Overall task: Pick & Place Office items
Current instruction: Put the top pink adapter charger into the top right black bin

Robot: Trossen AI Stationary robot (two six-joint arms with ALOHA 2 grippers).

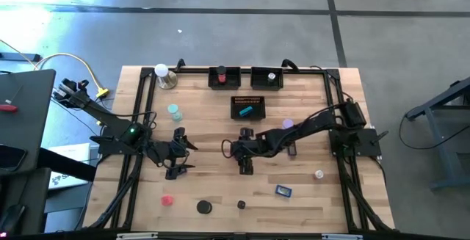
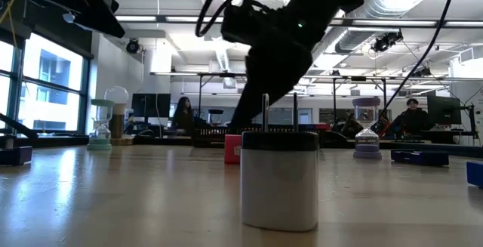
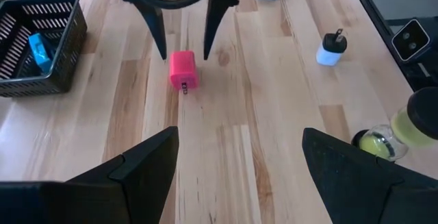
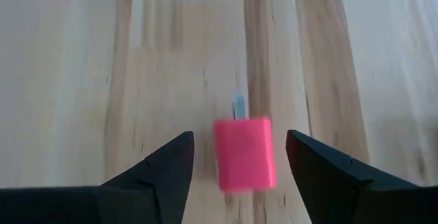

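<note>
Right gripper (image 4: 239, 159) hovers low over the middle of the wooden table (image 1: 220, 188), its fingers spread to either side of a pink-red cube charger (image 4: 244, 153) and not touching it; the charger lies flat on the wood with its two metal prongs pointing away from that gripper, towards the left gripper. Left gripper (image 1: 178, 152) waits open and empty to the left of it, facing the charger across bare boards, with nothing between the two. Three black mesh trays (image 1: 248, 108) stand at the far side: two along the far edge, one with something red in it and one with a small pale piece, and a third just nearer holding a teal piece lying on its side. A white ball on a metal base (image 1: 162, 73) stands at the far left corner. Loose items lie around: a teal-capped sand timer, a lavender-capped sand timer, a second pink-red cube (image 1: 167, 200), a black-capped sand timer and a dark blue block (image 1: 284, 190).
</note>
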